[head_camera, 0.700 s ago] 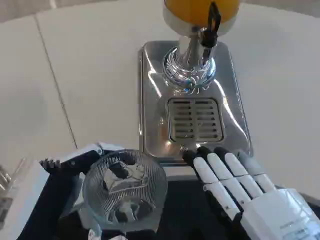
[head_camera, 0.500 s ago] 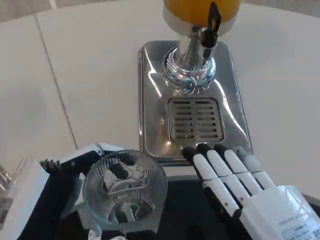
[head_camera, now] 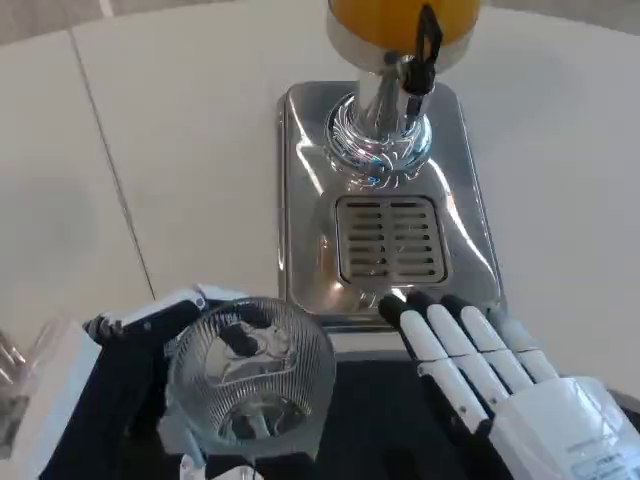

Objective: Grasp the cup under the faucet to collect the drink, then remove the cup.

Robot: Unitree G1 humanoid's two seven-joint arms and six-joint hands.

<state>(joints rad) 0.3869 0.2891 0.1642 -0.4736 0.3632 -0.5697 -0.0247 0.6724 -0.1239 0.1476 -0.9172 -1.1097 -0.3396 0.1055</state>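
The clear ribbed glass cup [head_camera: 250, 375] is sitting low in the frame, left of centre, near the table's front edge and well short of the faucet. It is seen from above, its mouth facing the camera, and the ridged wall is bending everything behind it, so whether any drink is lying inside cannot be told. The left hand [head_camera: 150, 335] is wrapping around the cup from its left side; dark and white fingers are showing through the glass and along its upper left rim, holding it. Most of that hand is hiding behind the cup and the white forearm, which is being cut off by the left and bottom edges.

The right hand [head_camera: 500, 385] is lying flat to the right of the cup, fingers stretched out straight and side by side, holding nothing. Its black fingertips [head_camera: 415, 300] are reaching the front edge of the chrome drip tray [head_camera: 300, 200]; whether they are touching it is hard to say. The wrist is running out of the lower right corner.

Beyond, the slotted grille [head_camera: 390, 240] is sitting in the tray below the black faucet lever [head_camera: 425, 55]. The dispenser's orange tank [head_camera: 385, 15] is being cropped by the top edge. The dispenser is standing on the white table [head_camera: 180, 130].
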